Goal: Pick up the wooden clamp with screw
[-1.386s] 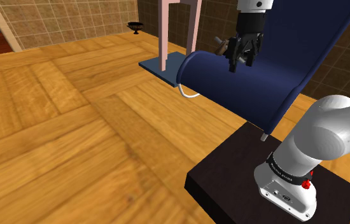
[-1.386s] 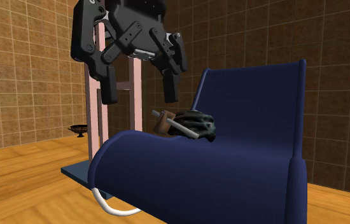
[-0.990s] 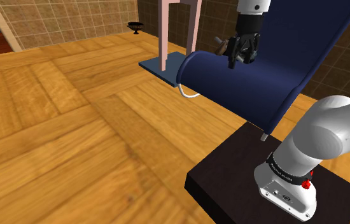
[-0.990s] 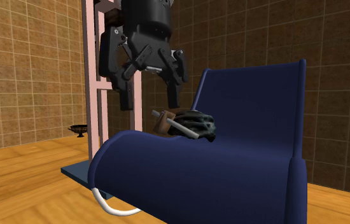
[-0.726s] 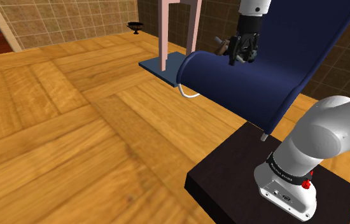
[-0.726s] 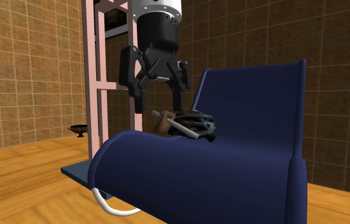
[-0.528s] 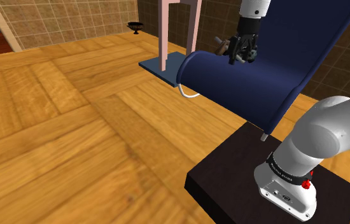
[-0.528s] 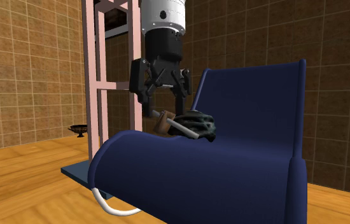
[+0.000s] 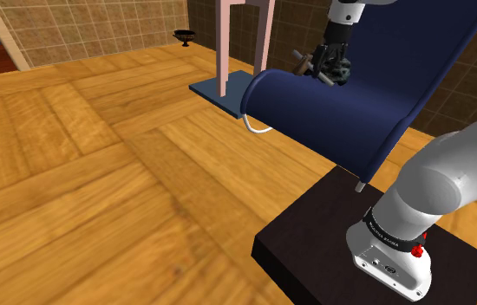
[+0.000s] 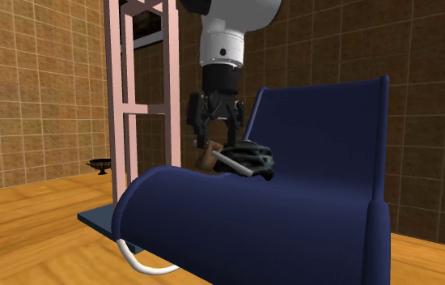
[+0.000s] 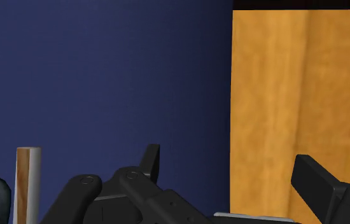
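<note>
The clamp point(image 10: 233, 160) lies on the seat of a dark blue chair point(image 10: 294, 219). It is a brown wooden block with a pale screw rod and a dark mottled part. My gripper point(image 10: 215, 139) hangs open just above it, pointing down. In the shoulder view the gripper point(image 9: 328, 73) sits at the clamp's brown end point(image 9: 300, 60), over the chair point(image 9: 332, 113). In the wrist view the gripper point(image 11: 231, 184) stands with its fingers point(image 11: 149, 159) apart over bare blue seat and wooden floor. The clamp's rod point(image 11: 26, 184) lies outside them, beside one finger.
A pink frame point(image 10: 124, 97) stands on a blue-grey plate point(image 10: 99, 219) behind the chair's front roll. A white loop point(image 10: 144, 265) hangs under that roll. A small dark bowl point(image 9: 184, 35) sits on the wooden floor by the tiled wall. The dark stand point(image 9: 315, 234) is at lower right.
The gripper has travelled away from the second exterior camera and come down to the clamp on the seat. Its fingers have stayed open. The clamp has not moved.
</note>
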`<move>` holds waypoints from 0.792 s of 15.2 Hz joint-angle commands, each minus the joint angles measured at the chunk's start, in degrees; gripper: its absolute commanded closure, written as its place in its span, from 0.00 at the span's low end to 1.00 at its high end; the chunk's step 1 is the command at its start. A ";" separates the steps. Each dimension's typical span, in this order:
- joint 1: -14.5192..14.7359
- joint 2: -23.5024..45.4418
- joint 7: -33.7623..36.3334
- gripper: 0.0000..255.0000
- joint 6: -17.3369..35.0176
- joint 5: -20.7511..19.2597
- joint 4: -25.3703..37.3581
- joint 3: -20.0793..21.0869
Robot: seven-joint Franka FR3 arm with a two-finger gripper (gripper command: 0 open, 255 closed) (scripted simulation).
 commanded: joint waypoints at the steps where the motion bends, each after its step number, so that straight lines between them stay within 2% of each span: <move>1: -0.07 3.09 -2.65 0.00 1.90 0.81 2.19 -1.79; 6: -0.40 12.22 -10.26 0.00 5.42 5.01 9.59 -6.35; 12: -2.27 24.60 -20.16 0.00 6.86 13.49 21.11 -10.26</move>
